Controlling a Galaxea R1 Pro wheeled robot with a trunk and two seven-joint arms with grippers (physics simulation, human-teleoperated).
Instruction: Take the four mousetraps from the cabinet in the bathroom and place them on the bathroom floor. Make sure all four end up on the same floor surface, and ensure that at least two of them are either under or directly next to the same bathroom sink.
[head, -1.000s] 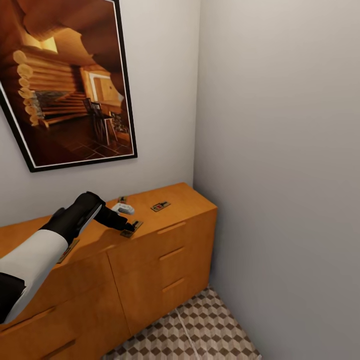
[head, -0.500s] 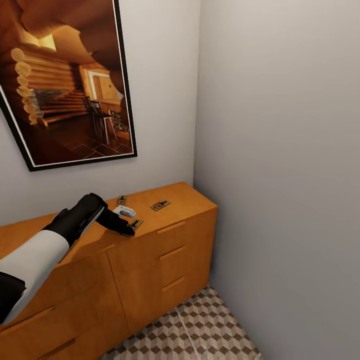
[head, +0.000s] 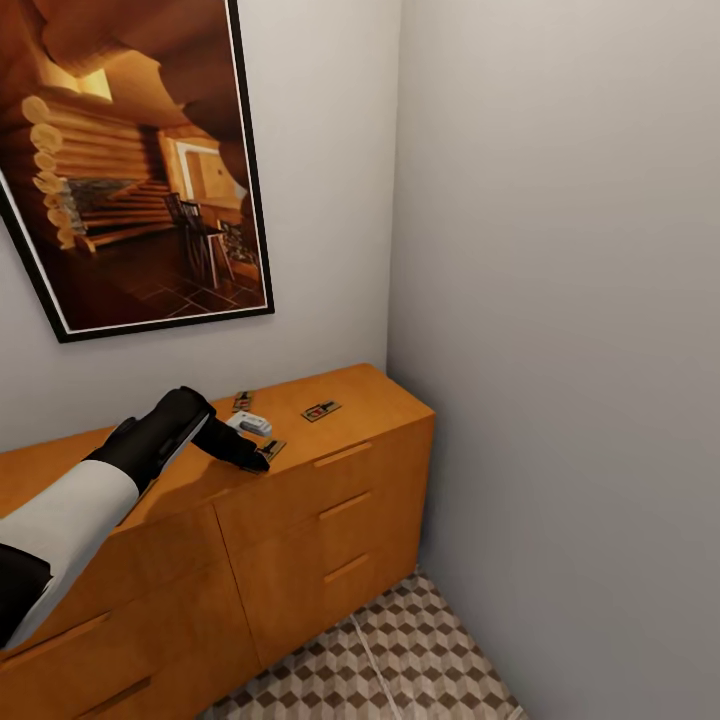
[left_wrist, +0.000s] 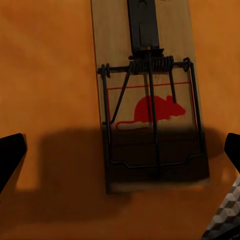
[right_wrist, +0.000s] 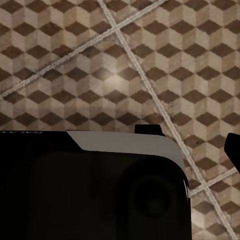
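Plain grey-white walls meet in a corner behind the cabinet (head: 300, 480), an orange-brown drawer chest standing on the bathroom floor (head: 400, 660) of cube-pattern tiles. A framed picture (head: 130, 170) hangs on the wall above the cabinet.

Left to right across the cabinet top:
- The left gripper (head: 258, 460) is down at the front edge of the top, over mousetrap 1 (head: 270, 448). In the left wrist view the fingers (left_wrist: 11, 155) are spread wide, 1 on each side of this trap (left_wrist: 150, 100), not touching it.
- Mousetrap 2 (head: 242, 401) lies behind the gripper, near the wall.
- Mousetrap 3 (head: 320, 411) lies further right, well apart from the gripper.

A 4th trap cannot be identified. The right wrist view looks down on floor tiles (right_wrist: 150, 60); the state of the right fingers cannot be told.

Risks from this position:
1. The trap is flat and thin. Closing too high would probably slip over the board or catch only the wire spring.
2. The trap lies near the front edge. A sideways nudge could push it off the cabinet.
3. Arm movement may disturb mousetrap 2 just behind it.
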